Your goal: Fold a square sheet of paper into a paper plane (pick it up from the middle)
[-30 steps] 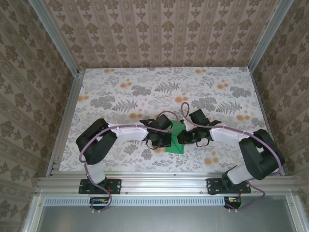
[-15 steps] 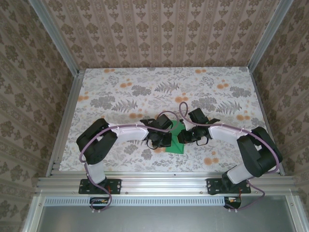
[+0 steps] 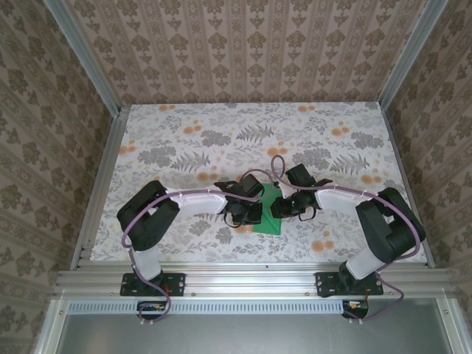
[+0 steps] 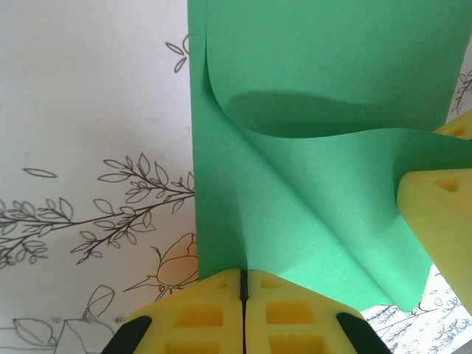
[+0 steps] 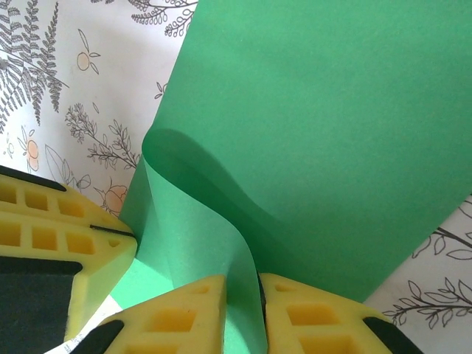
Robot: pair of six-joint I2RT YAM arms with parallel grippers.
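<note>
From above, finds the sheet of paper (image 3: 271, 223) on the floral table (image 3: 184, 140), near the front edge and about midway along it. Meets it from either side with the left gripper (image 3: 249, 212) and the right gripper (image 3: 283, 208), close together over the green.

Through the left wrist camera, shows the left gripper shut tight, with no gap between its yellow pads (image 4: 221, 291). Touches the near edge of the paper with the tips; cannot tell whether nipping it or merely pressing it to the table. Beyond the tips, takes in most of the sheet lying flat, with one flap lifted and curling over toward the right, and a yellow pad of the other gripper at the right edge of the view, against that flap.

Through the right wrist camera, shows the right gripper nearly closed and pinching a raised strip of the green paper between its two pads (image 5: 206, 291). Follows that strip up from the flat sheet in a soft, uncreased curve. Catches the left gripper's closed pads at the lower left, tips just touching the sheet beside the raised fold. Leaves the rest of the sheet spread flat toward the upper right, over the leaf print of the table.
</note>
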